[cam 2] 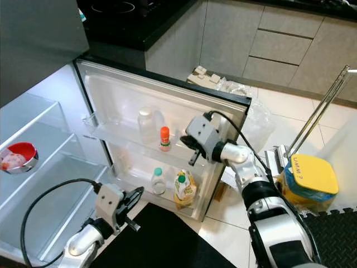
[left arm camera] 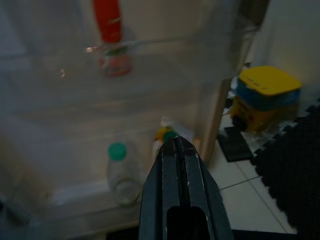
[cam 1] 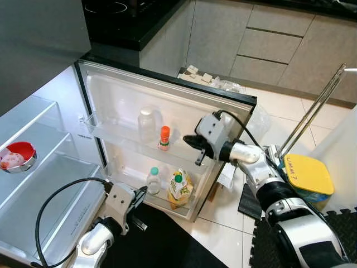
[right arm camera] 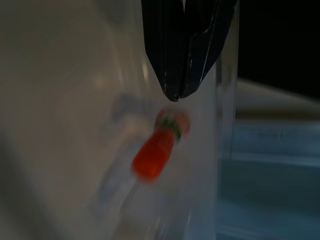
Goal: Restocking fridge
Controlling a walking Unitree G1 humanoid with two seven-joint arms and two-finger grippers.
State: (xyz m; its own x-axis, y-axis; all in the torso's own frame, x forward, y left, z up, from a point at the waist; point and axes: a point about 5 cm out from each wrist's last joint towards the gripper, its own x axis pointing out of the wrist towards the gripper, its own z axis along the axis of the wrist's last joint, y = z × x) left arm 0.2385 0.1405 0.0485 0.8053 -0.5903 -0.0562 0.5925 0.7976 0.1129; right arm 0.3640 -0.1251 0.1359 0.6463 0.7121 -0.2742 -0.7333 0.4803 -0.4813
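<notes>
The fridge door [cam 1: 184, 95] stands wide open. Its upper shelf holds a clear jar [cam 1: 146, 124] and a small orange-capped bottle [cam 1: 164, 138]. On the lower shelf are a green-capped bottle [cam 1: 153, 180] and a yellow juice pack [cam 1: 179, 188]. My right gripper [cam 1: 195, 149] hangs just right of the orange-capped bottle [right arm camera: 160, 142], fingers shut and empty. Low down, my left gripper [cam 1: 139, 195] is shut with nothing in it and points at the lower shelf, near the green-capped bottle [left arm camera: 119, 167].
A red bowl [cam 1: 19, 156] sits on a glass shelf inside the fridge at the left. A tub with a yellow lid [cam 1: 307, 174] stands on the floor at the right beside a black mat [cam 1: 340, 223]. Grey cabinets [cam 1: 268, 44] line the back.
</notes>
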